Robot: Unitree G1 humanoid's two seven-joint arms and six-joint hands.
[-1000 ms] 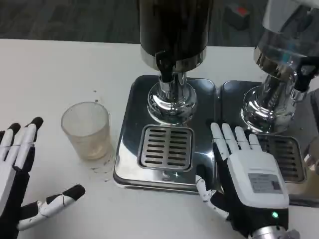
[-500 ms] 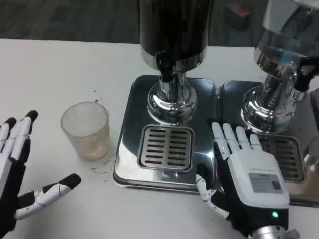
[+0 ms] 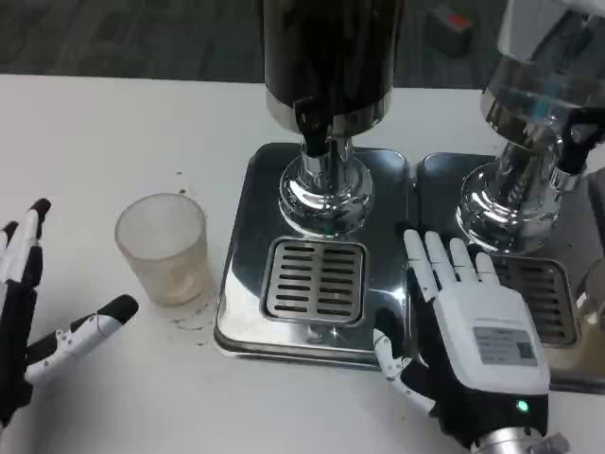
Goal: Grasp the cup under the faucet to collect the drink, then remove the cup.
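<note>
White table (image 3: 113,123) carries two steel drip trays, each with a dispenser standing at its back; dark carpet shows beyond the far edge. Cup (image 3: 164,248), translucent and looking empty, stands upright on the bare tabletop just left of the left tray (image 3: 244,236), not on the grate (image 3: 316,279) and not under the faucet (image 3: 313,121) of the dark dispenser (image 3: 329,57). Left hand (image 3: 28,312) released, fingers spread, holding nothing; over the last second it slid back toward the picture's left edge, so the gap to the cup grew, while the cup itself stayed put. Judgement: no grasp made yet, task near its start, and the left hand must reach in again. Right hand (image 3: 468,326) lies flat and released, fingers extended over the seam between the trays, barely shifted. Second dispenser (image 3: 539,142), chrome-based with a clear body, stands on the right tray (image 3: 558,326). Small dark specks and wet marks dot the table near the cup. Raised tray rim sits between cup and grate, so the cup likely needs lifting over.
</note>
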